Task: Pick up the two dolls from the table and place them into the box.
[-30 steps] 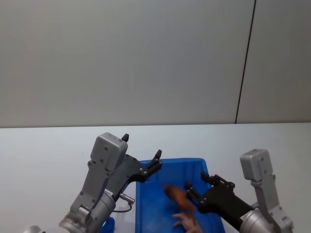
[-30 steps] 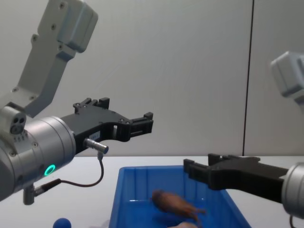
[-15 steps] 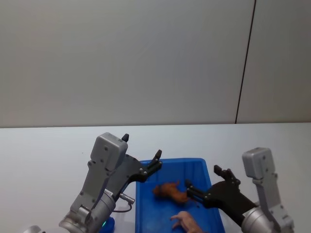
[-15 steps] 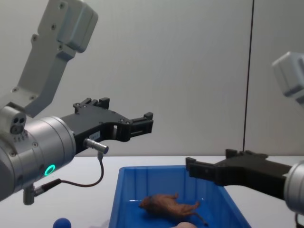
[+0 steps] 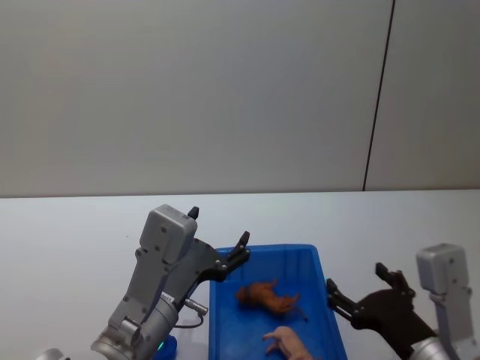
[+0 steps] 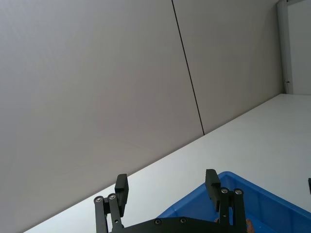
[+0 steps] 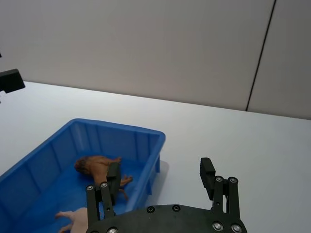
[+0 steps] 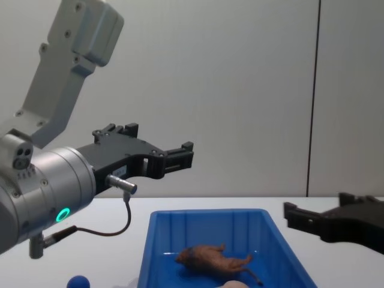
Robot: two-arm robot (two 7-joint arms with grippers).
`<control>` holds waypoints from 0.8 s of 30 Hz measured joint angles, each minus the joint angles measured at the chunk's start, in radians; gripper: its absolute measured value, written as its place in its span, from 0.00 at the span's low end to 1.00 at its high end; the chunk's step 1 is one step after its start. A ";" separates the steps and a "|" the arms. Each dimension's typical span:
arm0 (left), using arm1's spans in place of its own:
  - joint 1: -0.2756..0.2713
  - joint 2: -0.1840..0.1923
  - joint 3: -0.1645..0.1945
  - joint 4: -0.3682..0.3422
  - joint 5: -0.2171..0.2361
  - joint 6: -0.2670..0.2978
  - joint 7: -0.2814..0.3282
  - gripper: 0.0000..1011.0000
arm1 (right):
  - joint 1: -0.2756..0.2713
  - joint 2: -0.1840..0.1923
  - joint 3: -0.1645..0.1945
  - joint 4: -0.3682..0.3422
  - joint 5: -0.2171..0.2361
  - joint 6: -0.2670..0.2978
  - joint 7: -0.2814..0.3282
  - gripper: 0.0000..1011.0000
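The blue box (image 5: 259,250) stands on the white table in front of me. In it lie the two dolls: a brown long-bodied one (image 5: 266,295) (image 8: 210,259) (image 7: 99,166) and a pale pinkish one (image 5: 289,345) (image 7: 73,218) nearer to me. My left gripper (image 5: 219,225) (image 8: 174,157) (image 6: 166,180) hangs open and empty above the box's far left corner. My right gripper (image 5: 356,279) (image 8: 318,207) (image 7: 160,169) is open and empty, low over the table just right of the box's rim (image 7: 121,127).
A small blue rounded object (image 8: 78,281) lies on the table left of the box. Bare white tabletop (image 5: 75,240) stretches to the left, right and beyond the box. A grey wall with a dark vertical seam stands behind.
The brown doll has dropped and settled on the box floor. My right gripper has drawn back rightward from over the box to beyond its right rim. The left arm stayed still.
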 joint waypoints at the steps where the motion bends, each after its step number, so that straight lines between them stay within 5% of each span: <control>1: 0.000 0.000 0.000 0.000 0.000 0.000 0.000 0.99 | -0.005 0.003 0.002 -0.004 0.002 -0.001 -0.005 0.99; 14: 0.004 0.003 -0.002 -0.005 -0.005 0.010 0.001 0.99 | -0.054 0.030 0.015 -0.042 0.015 -0.014 -0.063 0.99; 24: 0.033 0.026 -0.017 -0.040 -0.050 0.078 0.033 0.99 | -0.068 0.038 0.019 -0.053 0.019 -0.018 -0.079 0.99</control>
